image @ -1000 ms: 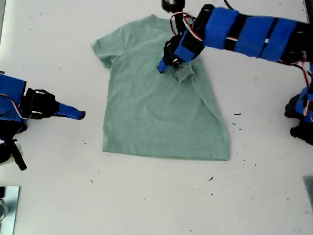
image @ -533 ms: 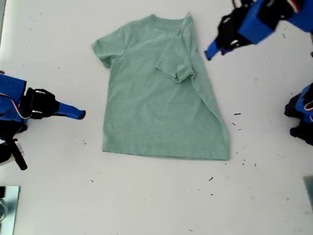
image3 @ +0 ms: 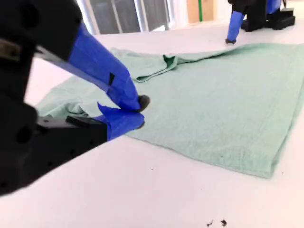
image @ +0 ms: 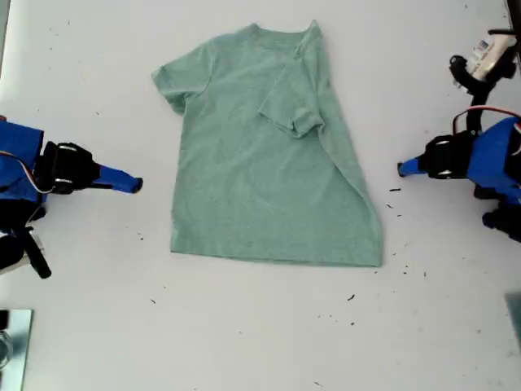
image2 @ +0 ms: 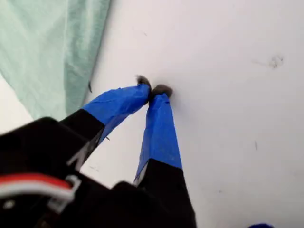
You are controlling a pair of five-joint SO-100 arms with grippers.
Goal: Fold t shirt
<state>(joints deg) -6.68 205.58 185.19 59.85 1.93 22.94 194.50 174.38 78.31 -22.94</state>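
The t shirt [image: 260, 163] looks like soft matt knit cloth, heathered and a bit fuzzy. The table [image: 244, 326] is smooth, matt white. My first gripper [image2: 154, 90] and my second gripper [image3: 140, 111] have fingers wrapped in blue tape, slightly wrinkly, over black plastic.

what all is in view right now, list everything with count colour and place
t shirt: 1, sage green, flat in the middle of the table, one sleeve folded in over the chest
table: 1, white, under everything, dotted with small dark specks
windows: several panes, grey, beyond the table in the second wrist view
my first gripper: 1, blue tape over black, exterior view's right, off the shirt, shut on nothing
my second gripper: 1, blue tape over black, exterior view's left, off the shirt, shut on nothing
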